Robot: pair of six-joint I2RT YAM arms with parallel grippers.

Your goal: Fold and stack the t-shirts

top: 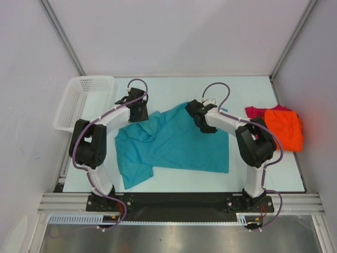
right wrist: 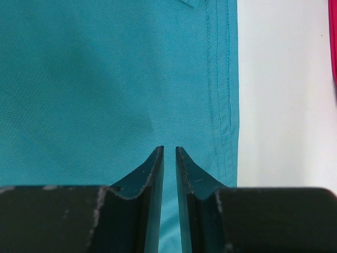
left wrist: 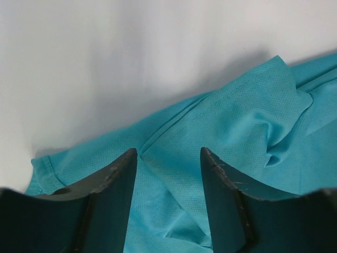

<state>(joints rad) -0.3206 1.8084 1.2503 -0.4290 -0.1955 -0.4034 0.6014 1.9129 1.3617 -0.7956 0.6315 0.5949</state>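
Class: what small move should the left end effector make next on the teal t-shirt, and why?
Probably close the left end effector: its jaws stand open astride a ridge of the teal t-shirt, while the right end effector is slightly open over a flat part of it.

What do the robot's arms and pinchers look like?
The left arm and right arm are white tubes with chunky black joints. A thin purple cable loops along each. The jaws are two dark, curved wedges with pale scuffed edges. Black bases sit on a metal rail.
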